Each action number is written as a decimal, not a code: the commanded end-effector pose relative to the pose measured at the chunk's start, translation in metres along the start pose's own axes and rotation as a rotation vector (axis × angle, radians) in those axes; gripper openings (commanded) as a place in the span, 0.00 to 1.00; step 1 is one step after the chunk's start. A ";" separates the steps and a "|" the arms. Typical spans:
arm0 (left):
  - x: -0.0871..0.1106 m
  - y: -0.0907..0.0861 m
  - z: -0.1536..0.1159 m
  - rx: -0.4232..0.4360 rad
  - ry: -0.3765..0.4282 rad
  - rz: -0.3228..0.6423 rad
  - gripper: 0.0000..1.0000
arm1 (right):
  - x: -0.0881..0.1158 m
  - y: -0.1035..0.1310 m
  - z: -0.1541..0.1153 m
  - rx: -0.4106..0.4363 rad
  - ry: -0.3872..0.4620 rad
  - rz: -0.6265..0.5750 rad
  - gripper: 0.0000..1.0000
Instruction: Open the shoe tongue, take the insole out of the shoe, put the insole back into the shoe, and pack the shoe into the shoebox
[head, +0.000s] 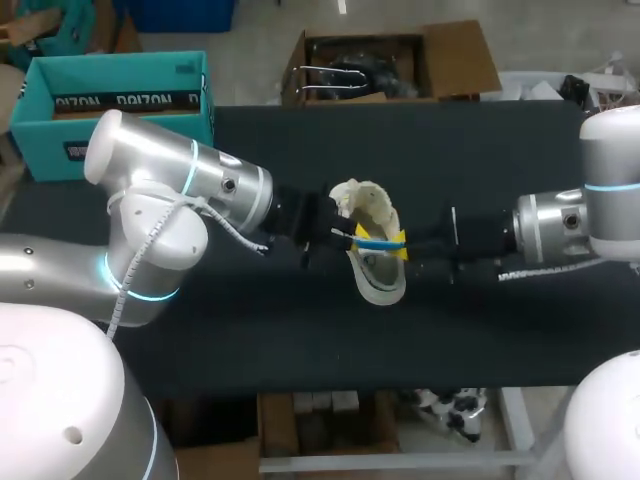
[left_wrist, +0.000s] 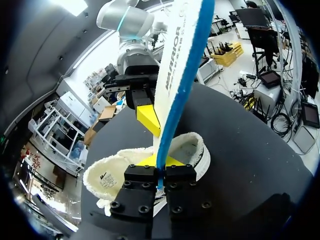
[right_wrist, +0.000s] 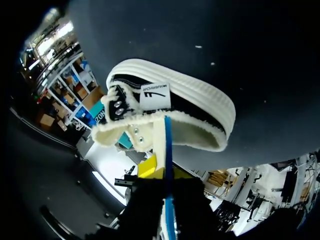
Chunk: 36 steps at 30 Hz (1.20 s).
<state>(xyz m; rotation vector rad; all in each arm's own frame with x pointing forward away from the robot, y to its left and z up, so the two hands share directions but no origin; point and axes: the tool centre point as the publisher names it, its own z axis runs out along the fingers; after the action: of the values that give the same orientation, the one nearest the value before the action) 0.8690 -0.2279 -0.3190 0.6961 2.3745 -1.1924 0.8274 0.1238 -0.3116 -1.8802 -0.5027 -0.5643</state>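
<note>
ok so here's where it's at. The shoe sits upright around the middle of the table, mouth gaping wide, so I'd call the tongue step done. The insole, white on one face and blue on the other, is up out of the opening, held edge-on right over the shoe.

The left gripper comes in at the shoe's 9 o'clock and is clamped on one end of the insole. The right gripper is at 3 o'clock and, as far as I can see from its own wrist view, it's pinching the other end too, with yellow tips tight on both sides. So both claws are on the same insole, stretched between them.

My guess is we're around the halfway mark: insole out, or nearly. Still to go are sliding it back in and packing the shoe into the shoebox, the teal one way off at about 10 o'clock from the shoe, with nothing of ours in it yet.

Stuff I can't make out:
- whether any bit of the insole is still tucked inside, because the grippers block that spot
- the right gripper's far finger in the left wrist view, since the insole hides it
- the toe end of the shoe, which is hard to read from overhead
</note>
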 end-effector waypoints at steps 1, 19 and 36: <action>-0.002 0.008 0.008 -0.008 0.008 0.001 0.00 | 0.000 0.008 0.006 0.004 -0.004 -0.001 0.00; -0.013 0.037 0.018 -0.044 0.033 -0.031 0.00 | 0.001 0.037 0.026 0.005 0.008 0.028 0.00; 0.001 0.004 -0.003 0.117 0.082 -0.008 0.41 | -0.005 0.038 0.021 -0.014 0.031 0.043 0.00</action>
<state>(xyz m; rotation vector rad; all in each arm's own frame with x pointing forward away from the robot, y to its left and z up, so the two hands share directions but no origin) 0.8739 -0.2301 -0.3265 0.7672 2.4085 -1.2843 0.8488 0.1305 -0.3478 -1.8934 -0.4404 -0.5647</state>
